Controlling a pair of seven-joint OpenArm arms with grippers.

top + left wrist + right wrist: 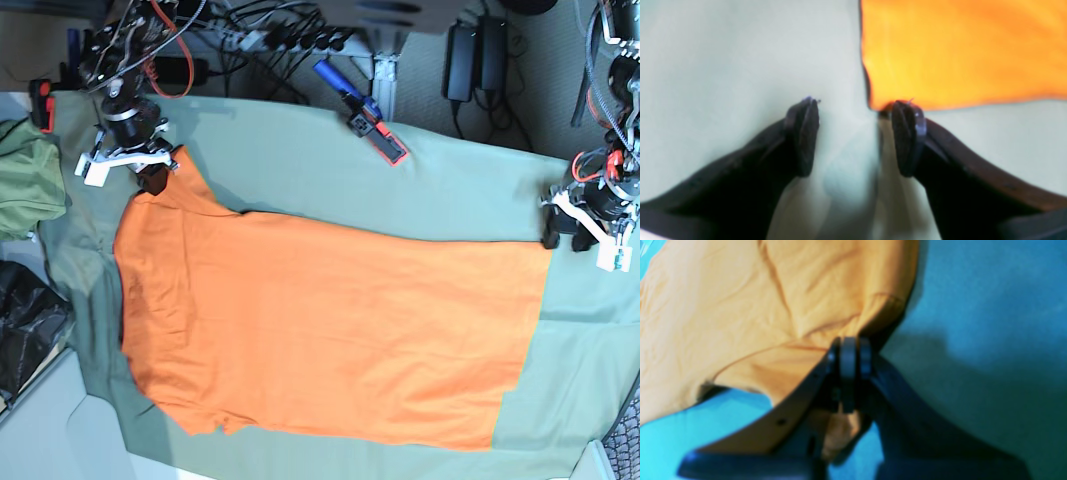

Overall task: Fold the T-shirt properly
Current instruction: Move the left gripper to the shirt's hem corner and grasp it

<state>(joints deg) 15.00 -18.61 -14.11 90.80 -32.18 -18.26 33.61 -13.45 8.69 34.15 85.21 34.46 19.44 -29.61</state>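
Observation:
The orange T-shirt lies spread flat on the sage-green cloth, neck end to the left in the base view. My right gripper is at its upper left corner. In the right wrist view that gripper is shut on a lifted fold of the T-shirt. My left gripper sits at the shirt's upper right hem corner. It is open in the left wrist view, with the corner of the T-shirt just beyond the right fingertip and only green cloth between the fingers.
An olive-green garment and a black bag lie at the left edge. A blue and red tool rests on the cloth at the back. Cables and power bricks crowd the floor behind.

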